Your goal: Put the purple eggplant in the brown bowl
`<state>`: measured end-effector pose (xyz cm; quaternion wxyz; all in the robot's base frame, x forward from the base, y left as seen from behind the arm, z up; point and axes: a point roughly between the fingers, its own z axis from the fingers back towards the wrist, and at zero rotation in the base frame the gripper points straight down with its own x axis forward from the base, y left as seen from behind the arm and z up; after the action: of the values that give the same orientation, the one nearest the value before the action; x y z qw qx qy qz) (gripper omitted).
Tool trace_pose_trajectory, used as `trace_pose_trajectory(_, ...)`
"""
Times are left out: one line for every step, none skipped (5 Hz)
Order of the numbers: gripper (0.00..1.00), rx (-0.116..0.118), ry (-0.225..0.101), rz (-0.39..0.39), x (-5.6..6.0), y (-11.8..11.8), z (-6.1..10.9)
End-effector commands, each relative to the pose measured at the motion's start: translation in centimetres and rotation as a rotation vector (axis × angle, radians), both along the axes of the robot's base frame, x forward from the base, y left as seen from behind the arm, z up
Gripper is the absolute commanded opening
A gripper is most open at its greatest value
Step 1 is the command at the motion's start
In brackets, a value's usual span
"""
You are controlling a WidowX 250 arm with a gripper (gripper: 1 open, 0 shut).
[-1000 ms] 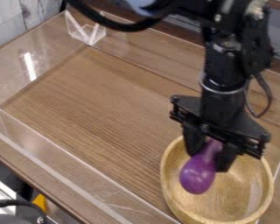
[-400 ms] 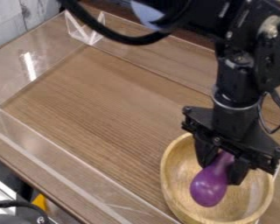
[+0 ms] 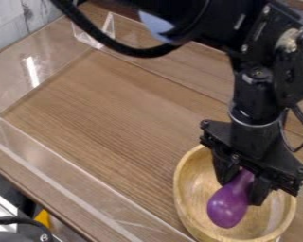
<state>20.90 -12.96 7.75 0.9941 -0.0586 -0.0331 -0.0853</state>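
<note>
Gripper [image 3: 246,185]: black, pointing down, jaws clamped on the stem end of the purple eggplant [image 3: 229,201].
Eggplant: hanging fat end down inside the brown bowl [image 3: 196,212], over its middle.
Bowl: on the wooden table [image 3: 103,113].

a glossy purple toy eggplant [image 3: 229,202] hangs lower right over a pale tan wooden bowl [image 3: 192,194], below a black robot gripper [image 3: 248,179], on a brown wood-grain tabletop [image 3: 110,113] with darker streaks.
</note>
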Motion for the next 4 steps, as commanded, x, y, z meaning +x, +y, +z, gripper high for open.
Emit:
trace_pose_trajectory(0.0, -0.022, -0.048, 0.003, 0.5, -0.2, 1.1)
trace_pose_trajectory(0.0, -0.016, -0.042, 0.009, 0.6, -0.1, 0.7)
trace_pose_trajectory(0.0, -0.009, -0.036, 0.015, 0.7, 0.0, 0.4)
trace_pose_trajectory(0.0, -0.003, -0.03, 0.022, 0.8, 0.1, 0.0)
